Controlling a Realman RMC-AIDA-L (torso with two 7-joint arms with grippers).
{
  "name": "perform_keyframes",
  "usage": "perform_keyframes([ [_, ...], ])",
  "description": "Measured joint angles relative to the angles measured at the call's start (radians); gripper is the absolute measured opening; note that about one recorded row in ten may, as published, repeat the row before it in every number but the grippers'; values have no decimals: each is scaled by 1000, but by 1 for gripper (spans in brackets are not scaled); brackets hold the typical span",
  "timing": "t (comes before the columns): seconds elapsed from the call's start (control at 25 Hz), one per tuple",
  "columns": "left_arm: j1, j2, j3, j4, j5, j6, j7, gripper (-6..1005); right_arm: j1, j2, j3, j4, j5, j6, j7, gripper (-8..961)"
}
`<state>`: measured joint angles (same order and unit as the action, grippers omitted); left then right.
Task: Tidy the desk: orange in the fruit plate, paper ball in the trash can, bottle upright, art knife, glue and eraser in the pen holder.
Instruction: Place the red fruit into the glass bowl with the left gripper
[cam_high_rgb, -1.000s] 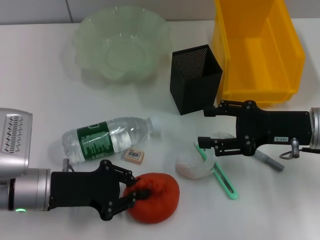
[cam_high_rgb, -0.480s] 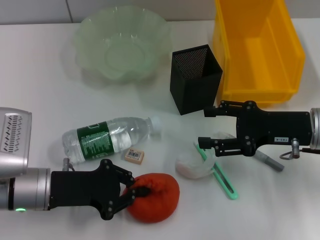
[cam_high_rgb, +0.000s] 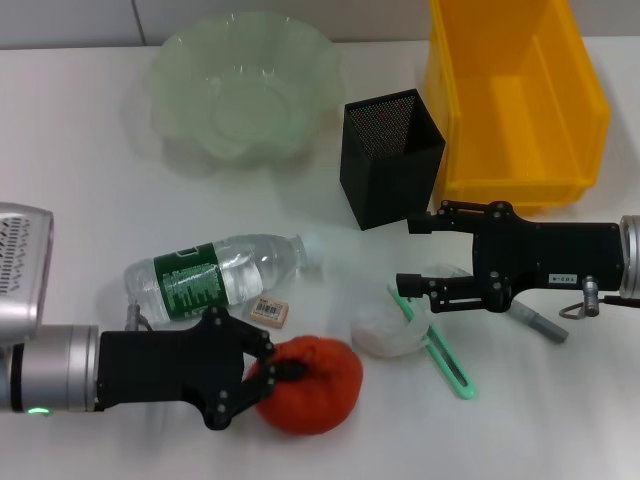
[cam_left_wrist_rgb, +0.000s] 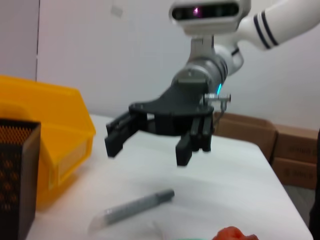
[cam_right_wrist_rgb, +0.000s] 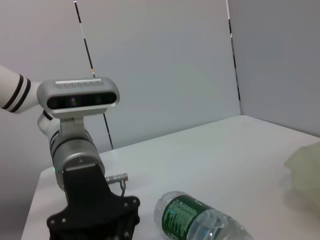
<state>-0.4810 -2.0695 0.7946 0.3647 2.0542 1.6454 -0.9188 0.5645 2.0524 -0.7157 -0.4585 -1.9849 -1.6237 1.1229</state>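
two arms are over the white counter (cam_high_rgb: 80, 190). the left gripper (cam_high_rgb: 262, 371) is low at the near left edge, its fingers (cam_high_rgb: 240, 342) pinching the orange (cam_high_rgb: 315, 385), which is just lifted off the counter at the near centre. the bottle (cam_high_rgb: 212, 277) lies on its side just behind that gripper, cap pointing toward the holder (cam_high_rgb: 390, 157); in the right wrist view the bottle (cam_right_wrist_rgb: 200, 220) lies beside the left gripper (cam_right_wrist_rgb: 102, 220). the eraser (cam_high_rgb: 269, 312) lies between bottle and orange, near both.

the right gripper (cam_high_rgb: 412, 255) reaches in from the right, level above the counter, fingers (cam_high_rgb: 440, 218) spread wide with nothing between them; the left wrist view shows the same gripper (cam_left_wrist_rgb: 147, 145) open and clear of the surface. just under its near finger lie the paper ball (cam_high_rgb: 385, 332) and the green knife (cam_high_rgb: 440, 352), the knife's end touching the ball. the grey glue (cam_high_rgb: 540, 322) lies below the gripper's body, also seen lying flat in the left wrist view (cam_left_wrist_rgb: 135, 205).

the black mesh holder stands upright mid-counter, beside the yellow bin (cam_high_rgb: 515, 95) at the far right. the pale green plate (cam_high_rgb: 245, 85) sits at the far left-centre, well apart from the orange.
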Motion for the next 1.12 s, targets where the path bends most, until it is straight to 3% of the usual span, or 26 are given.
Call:
perform_keyframes([
  [0.56, -1, 2, -2, 4, -126, 79, 0, 53, -6, 0, 8, 0, 0, 1, -3, 815],
  [1.12, 3, -4, -2, -62, -394, 58, 69, 52, -22, 3, 10, 2, 7, 7, -10, 814],
])
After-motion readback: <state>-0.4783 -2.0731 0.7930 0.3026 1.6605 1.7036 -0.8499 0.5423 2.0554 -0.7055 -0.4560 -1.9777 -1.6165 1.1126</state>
